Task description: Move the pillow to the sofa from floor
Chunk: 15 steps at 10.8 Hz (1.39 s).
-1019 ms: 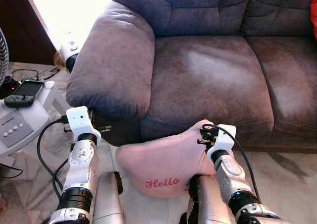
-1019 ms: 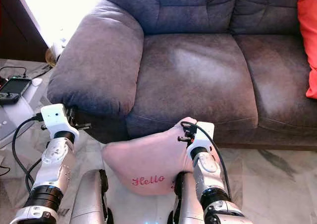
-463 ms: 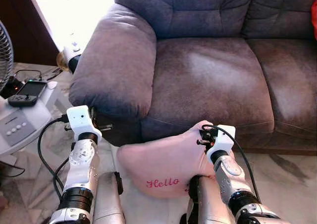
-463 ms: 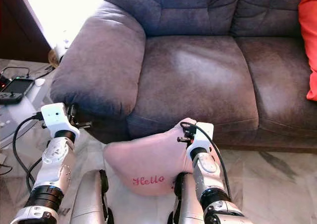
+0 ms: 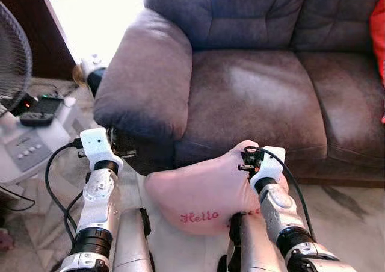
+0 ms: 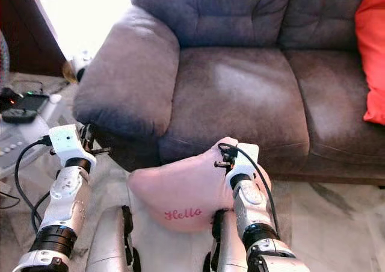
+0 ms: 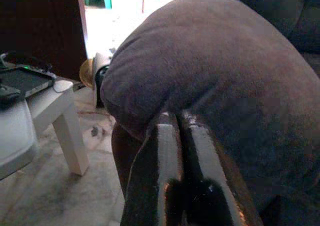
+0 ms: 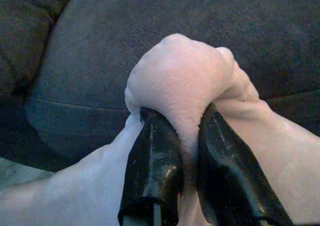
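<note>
From our head we look down at the brown suede sofa [image 5: 252, 97]; both wrist cameras face it close up.

Sofa [image 5: 252, 97]: dark grey-brown, wide seat cushions bare, fat armrest on robot's left. Orange-red cushion [image 6: 370, 55] sat on seat at far right, leaning on backrest. Floor [image 5: 349, 218]: pale marbled tile, sofa standing on it. Low white side table [image 5: 33, 148] stood on floor left of armrest, w/ black handheld device [image 5: 39, 106] lying on top; black cable trailed on tile beside it.
</note>
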Motion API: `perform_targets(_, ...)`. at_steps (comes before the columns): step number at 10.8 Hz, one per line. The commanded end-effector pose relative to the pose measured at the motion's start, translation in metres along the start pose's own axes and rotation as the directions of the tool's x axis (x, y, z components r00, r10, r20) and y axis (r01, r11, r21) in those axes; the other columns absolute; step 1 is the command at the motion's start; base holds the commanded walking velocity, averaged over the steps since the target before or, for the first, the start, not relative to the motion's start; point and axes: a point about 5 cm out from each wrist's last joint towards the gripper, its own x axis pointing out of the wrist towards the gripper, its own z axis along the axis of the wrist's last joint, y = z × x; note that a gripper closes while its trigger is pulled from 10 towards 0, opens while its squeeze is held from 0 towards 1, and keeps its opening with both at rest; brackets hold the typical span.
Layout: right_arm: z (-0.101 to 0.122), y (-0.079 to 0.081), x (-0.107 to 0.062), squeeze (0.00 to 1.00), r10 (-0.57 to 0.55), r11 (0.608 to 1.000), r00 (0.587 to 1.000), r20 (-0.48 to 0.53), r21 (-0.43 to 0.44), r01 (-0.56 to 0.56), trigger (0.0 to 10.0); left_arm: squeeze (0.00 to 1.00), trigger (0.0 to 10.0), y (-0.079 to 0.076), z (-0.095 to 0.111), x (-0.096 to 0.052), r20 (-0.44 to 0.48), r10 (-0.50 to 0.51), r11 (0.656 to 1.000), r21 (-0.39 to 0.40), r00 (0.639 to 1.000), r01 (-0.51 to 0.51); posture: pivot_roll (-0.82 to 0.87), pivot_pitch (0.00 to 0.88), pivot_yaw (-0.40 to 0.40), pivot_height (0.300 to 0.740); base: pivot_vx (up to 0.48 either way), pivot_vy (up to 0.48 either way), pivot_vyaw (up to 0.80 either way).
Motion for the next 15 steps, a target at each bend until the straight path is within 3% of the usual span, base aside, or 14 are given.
perform_targets(1, 0.059, 0.005, 0.011, 0.00, 0.039, 0.998, 0.967, 0.253, -0.048, -0.028, 10.0, 0.00, 10.0, 0.002, -0.003, -0.001, -0.010, 0.010, 1.000, -0.002, 1.000, -0.010, 0.09, 0.034, -0.063, 0.588, 0.000, 0.000, 0.00)
perform_targets(11, 0.069, 0.006, 0.014, 0.00, 0.040, 0.998, 0.960, 0.278, -0.057, -0.025, 10.0, 0.00, 10.0, 0.002, -0.003, 0.000, -0.010, 0.015, 1.000, 0.007, 1.000, -0.015, 0.09, 0.033, -0.061, 0.588, -0.076, 0.000, 0.00)
perform_targets(15, 0.071, 0.007, 0.014, 0.00, 0.043, 0.998, 0.958, 0.283, -0.064, -0.026, 10.0, 0.00, 10.0, 0.002, -0.003, 0.001, -0.013, 0.014, 1.000, 0.012, 1.000, -0.014, 0.09, 0.033, -0.059, 0.672, 0.000, 0.000, 0.00)
